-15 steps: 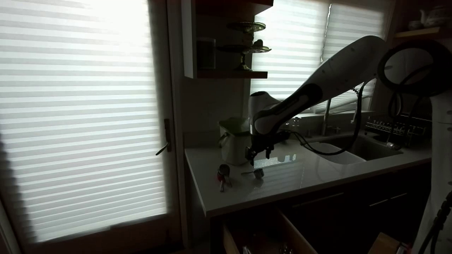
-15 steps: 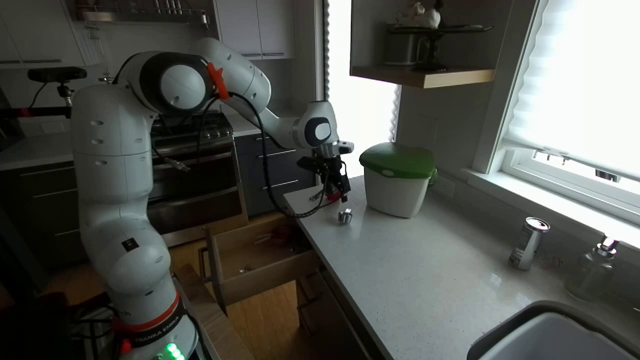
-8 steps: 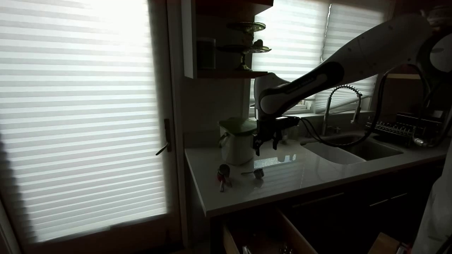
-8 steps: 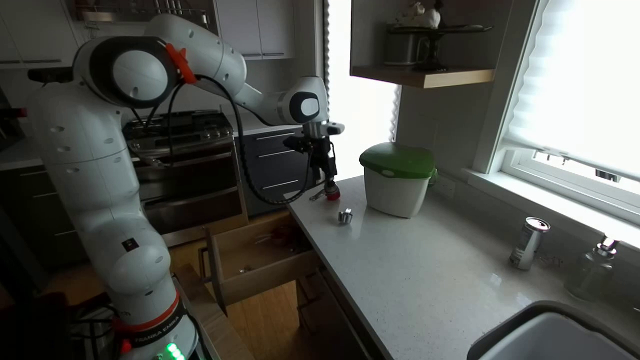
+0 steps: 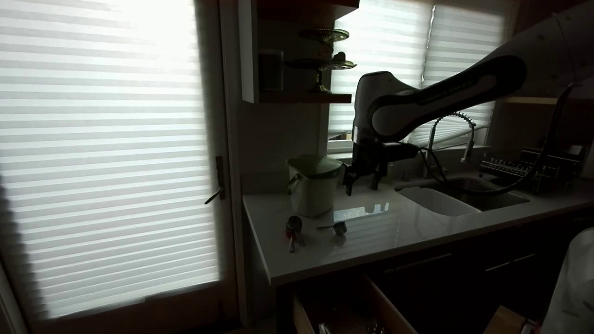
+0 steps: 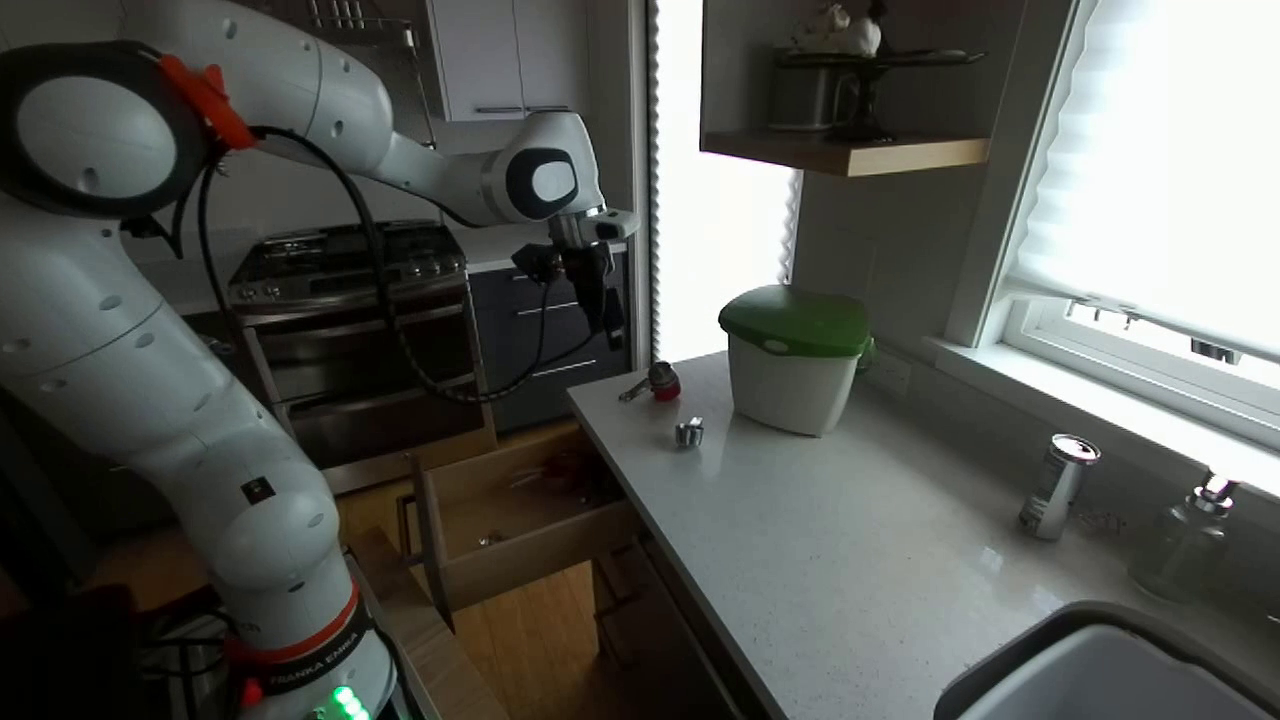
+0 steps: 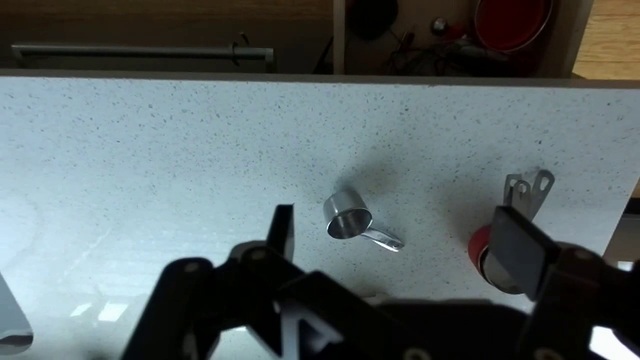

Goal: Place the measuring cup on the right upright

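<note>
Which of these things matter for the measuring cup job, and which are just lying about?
For the job:
shiny metal measuring cup
open gripper
countertop under the cup

Just lying about:
red-and-metal cups
green-lidded bin
can
glass bottle

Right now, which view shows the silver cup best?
The wrist view: there the silver cup looks largest, its open mouth and handle clear. Both exterior views show it far smaller, its mouth hard to make out.

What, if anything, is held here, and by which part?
Nothing is held: the fingers stand wide apart, nothing gripped between them, and the small metal measuring cup rests on the counter.
</note>
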Available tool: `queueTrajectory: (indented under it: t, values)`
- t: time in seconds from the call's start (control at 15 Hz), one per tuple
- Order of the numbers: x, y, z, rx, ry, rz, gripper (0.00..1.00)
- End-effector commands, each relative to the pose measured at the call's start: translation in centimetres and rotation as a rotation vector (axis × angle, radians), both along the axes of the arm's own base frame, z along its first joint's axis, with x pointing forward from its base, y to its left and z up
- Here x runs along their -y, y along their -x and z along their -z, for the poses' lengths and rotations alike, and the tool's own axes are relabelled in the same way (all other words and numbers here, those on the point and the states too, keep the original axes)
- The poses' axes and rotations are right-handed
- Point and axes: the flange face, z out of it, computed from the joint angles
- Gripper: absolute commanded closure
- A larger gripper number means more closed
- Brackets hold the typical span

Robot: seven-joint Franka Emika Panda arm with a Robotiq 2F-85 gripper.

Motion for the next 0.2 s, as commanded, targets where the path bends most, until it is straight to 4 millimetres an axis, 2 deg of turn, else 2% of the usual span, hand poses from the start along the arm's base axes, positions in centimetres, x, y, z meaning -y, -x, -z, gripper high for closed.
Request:
queueTrajectory:
  t: [0.0,0.13]
  values:
    - [0.1,0.8,-0.3,0.008,0.001,-0.002,0.00]
    - [0.2,1.9,-0.5,0.020,0.001,-0.003,0.00]
